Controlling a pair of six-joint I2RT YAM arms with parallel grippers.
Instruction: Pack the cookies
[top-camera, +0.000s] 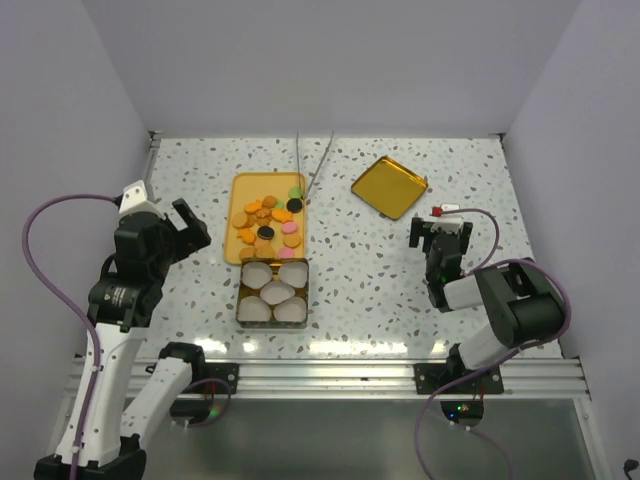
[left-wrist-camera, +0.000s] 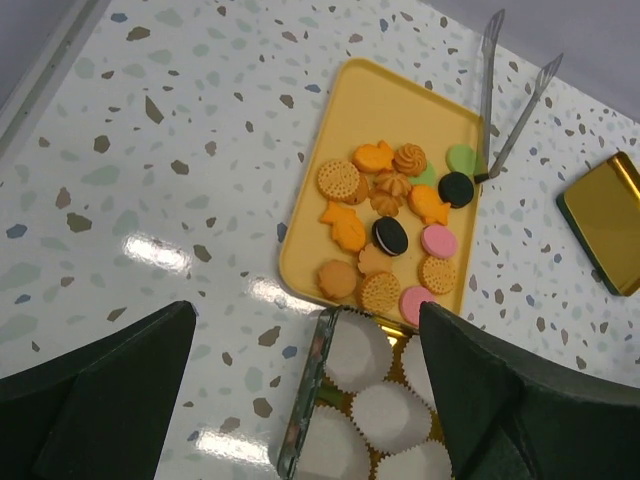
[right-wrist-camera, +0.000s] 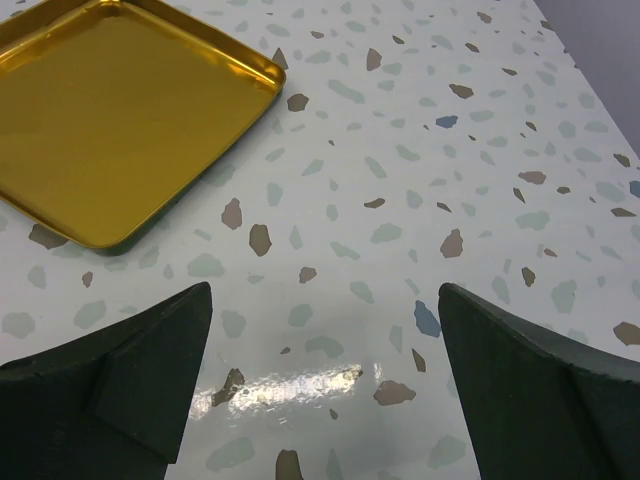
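Several cookies (top-camera: 268, 223), mostly orange and tan with a few black, pink and green, lie on a yellow tray (top-camera: 242, 190); the left wrist view shows them too (left-wrist-camera: 390, 235). In front of the tray stands a square tin (top-camera: 241, 300) holding several white paper cups (top-camera: 274, 292), also in the left wrist view (left-wrist-camera: 385, 410). My left gripper (top-camera: 190, 225) is open and empty, raised left of the tray and tin. My right gripper (top-camera: 440, 232) is open and empty, low over bare table at the right.
Metal tongs (top-camera: 312, 165) lie behind the yellow tray, tips away from it. A gold tin lid (top-camera: 389, 186) lies at the back right, also in the right wrist view (right-wrist-camera: 110, 110). White walls close the table on three sides.
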